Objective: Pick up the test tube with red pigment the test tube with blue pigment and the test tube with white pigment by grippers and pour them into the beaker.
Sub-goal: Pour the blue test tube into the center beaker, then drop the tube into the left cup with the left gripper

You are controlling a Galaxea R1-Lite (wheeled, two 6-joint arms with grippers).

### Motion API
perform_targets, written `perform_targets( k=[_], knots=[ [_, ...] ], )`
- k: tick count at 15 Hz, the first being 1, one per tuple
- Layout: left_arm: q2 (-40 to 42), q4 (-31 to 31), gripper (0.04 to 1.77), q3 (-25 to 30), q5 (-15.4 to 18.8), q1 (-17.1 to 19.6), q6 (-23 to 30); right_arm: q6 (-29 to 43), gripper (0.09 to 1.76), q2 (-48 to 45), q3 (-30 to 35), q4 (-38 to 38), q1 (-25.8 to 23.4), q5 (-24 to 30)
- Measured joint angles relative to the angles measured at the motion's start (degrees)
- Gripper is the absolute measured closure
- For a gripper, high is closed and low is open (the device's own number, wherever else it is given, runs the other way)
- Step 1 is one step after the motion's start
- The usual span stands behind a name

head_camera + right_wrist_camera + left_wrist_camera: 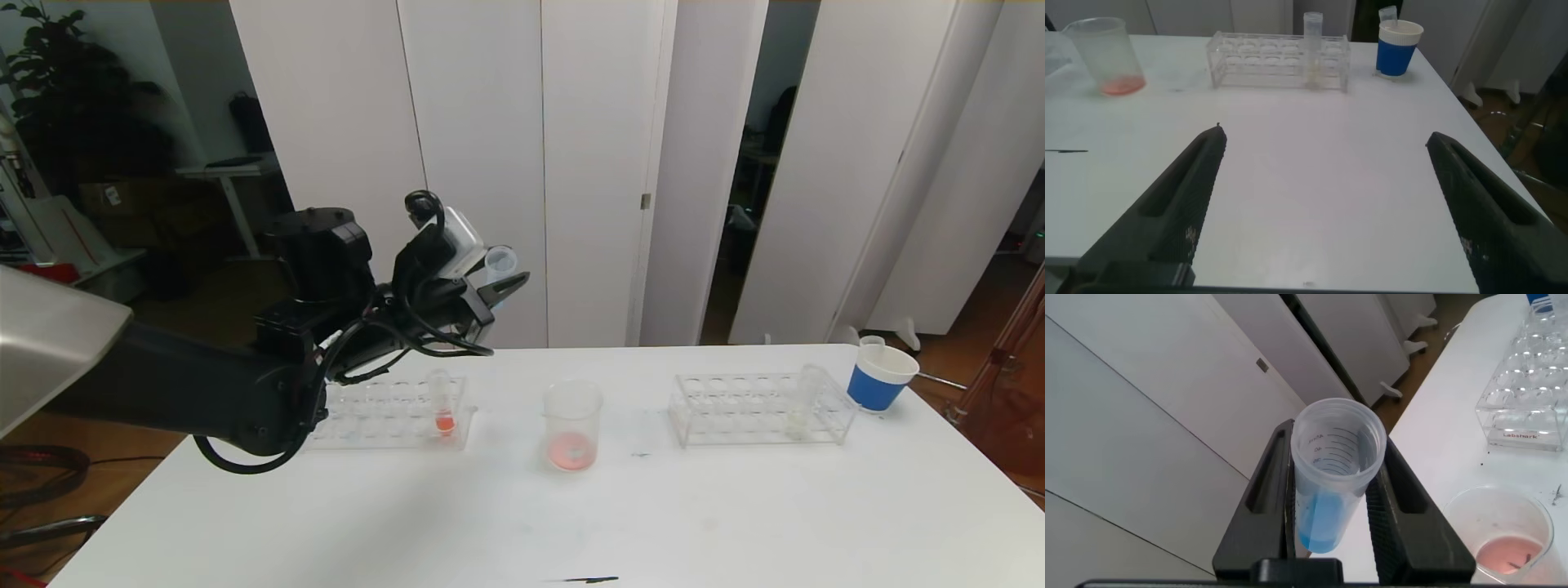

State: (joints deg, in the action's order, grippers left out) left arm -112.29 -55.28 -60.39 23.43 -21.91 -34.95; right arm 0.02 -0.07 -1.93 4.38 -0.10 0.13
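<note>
My left gripper [504, 282] is raised above the table's left side, left of and above the beaker, and is shut on the test tube with blue pigment [1333, 478]; in the head view only the tube's rim [500, 261] shows. The clear beaker [572, 425] stands mid-table with red-orange liquid in it; it also shows in the left wrist view [1504, 535] and the right wrist view [1102, 55]. The test tube with white pigment [808, 398] stands in the right rack [759, 408], also seen in the right wrist view [1313, 47]. A red-pigment tube [442, 404] stands in the left rack [392, 415]. My right gripper [1323, 143] is open, low over the table's near right side, outside the head view.
A blue-banded white paper cup [880, 376] stands at the table's far right corner, next to the right rack. A dark mark [589, 580] lies near the table's front edge. White panels stand behind the table.
</note>
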Motion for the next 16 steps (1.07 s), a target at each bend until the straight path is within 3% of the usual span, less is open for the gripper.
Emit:
perform_targets(
  k=[2,5,8,16],
  knots=[
    [-2.27,-0.22,1.23,-0.77,2.83,-0.35,-4.32,0.0,0.1,0.0,0.0,0.0,0.0,0.02],
    [-5.24,0.27,1.23,-1.97,3.28,-0.61,-16.42,0.02,0.1,0.0,0.0,0.0,0.0,0.02],
    [-7.17,1.12,1.23,-2.36,3.3,-1.27,-25.32,0.02,0.1,0.0,0.0,0.0,0.0,0.02],
    [-12.11,-3.15,1.23,-5.07,5.1,-5.46,-29.66,0.02,0.1,0.0,0.0,0.0,0.0,0.02]
  ],
)
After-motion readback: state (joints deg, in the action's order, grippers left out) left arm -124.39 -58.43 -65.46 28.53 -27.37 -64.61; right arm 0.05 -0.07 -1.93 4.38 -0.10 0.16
